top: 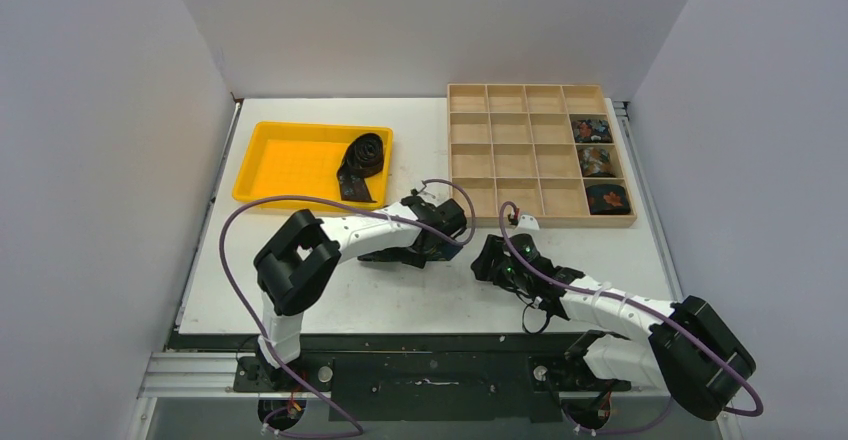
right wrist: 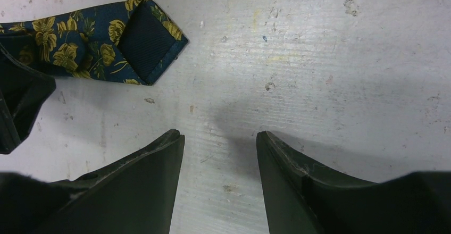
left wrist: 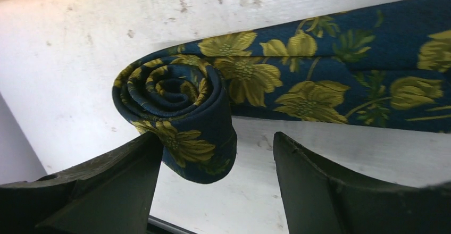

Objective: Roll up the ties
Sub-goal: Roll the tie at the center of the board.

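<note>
A navy tie with yellow flowers lies on the white table. One end is rolled into a small coil (left wrist: 175, 93) and the rest runs flat to the right (left wrist: 340, 69). My left gripper (left wrist: 217, 138) is open around the coil's near end: the left finger touches it, while a gap separates it from the right finger. The tie's pointed tip (right wrist: 106, 42) lies flat at the upper left of the right wrist view. My right gripper (right wrist: 219, 134) is open over bare table beside that tip, holding nothing. From above, the left gripper (top: 440, 245) and right gripper (top: 487, 258) sit close together.
A yellow tray (top: 290, 165) at the back left holds a loose black tie (top: 362, 160). A wooden compartment box (top: 500, 150) at the back right has three rolled ties (top: 596, 162) in its right column. Grey walls close in the table on both sides.
</note>
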